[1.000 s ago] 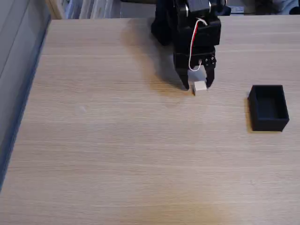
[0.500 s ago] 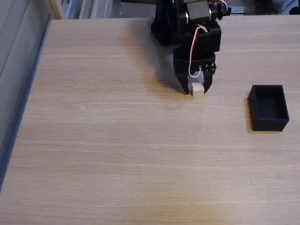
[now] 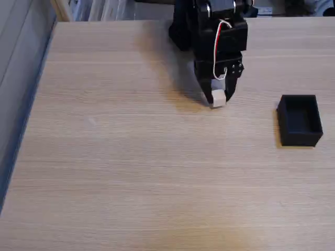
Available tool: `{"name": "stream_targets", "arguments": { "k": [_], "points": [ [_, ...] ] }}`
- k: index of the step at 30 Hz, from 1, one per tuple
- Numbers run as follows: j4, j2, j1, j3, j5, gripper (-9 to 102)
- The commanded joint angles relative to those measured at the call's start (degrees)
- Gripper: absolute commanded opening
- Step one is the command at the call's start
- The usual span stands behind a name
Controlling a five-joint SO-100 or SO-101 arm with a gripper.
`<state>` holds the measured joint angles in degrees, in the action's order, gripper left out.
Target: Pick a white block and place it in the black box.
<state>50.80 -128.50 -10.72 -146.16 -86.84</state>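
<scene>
Near tabletop bare wood. Mid-right: black box open-topped, nothing inside, well apart from me. Farther back, my gripper, jaws clamped on white block. A second ago jaws straddled block loosely; now closed in, block shifted slightly left with me. Grasp looks made; judge next: lift, carry right to box.

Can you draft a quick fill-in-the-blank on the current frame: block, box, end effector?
1. The end effector is closed on the white ____.
2. In the fixed view, the black box sits to the ____ of the white block.
3. The inside of the black box is ____.
4. The box stands on a ____ table.

Missing words: block; right; empty; wooden
</scene>
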Motion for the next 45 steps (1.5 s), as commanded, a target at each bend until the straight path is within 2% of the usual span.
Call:
{"name": "stream_targets", "arguments": {
  "k": [1, 8, 16, 27, 35, 37, 41, 45],
  "points": [
    [2.29, -6.33, -3.87, 0.26, 0.18, 0],
    [7.65, -10.37, -16.08, 6.42, 4.13, 0],
    [7.73, 0.18, -25.93, 21.36, 10.72, 0],
    [6.50, 18.72, -25.14, 38.32, 12.48, 0],
    [5.89, 24.35, -24.17, 43.15, 12.13, 0],
    [5.98, 24.52, -24.17, 43.42, 12.30, 5],
    [7.56, 24.52, -24.61, 43.51, 10.63, 26],
    [7.73, 24.52, -24.79, 43.77, 10.63, 25]
  ]
}}
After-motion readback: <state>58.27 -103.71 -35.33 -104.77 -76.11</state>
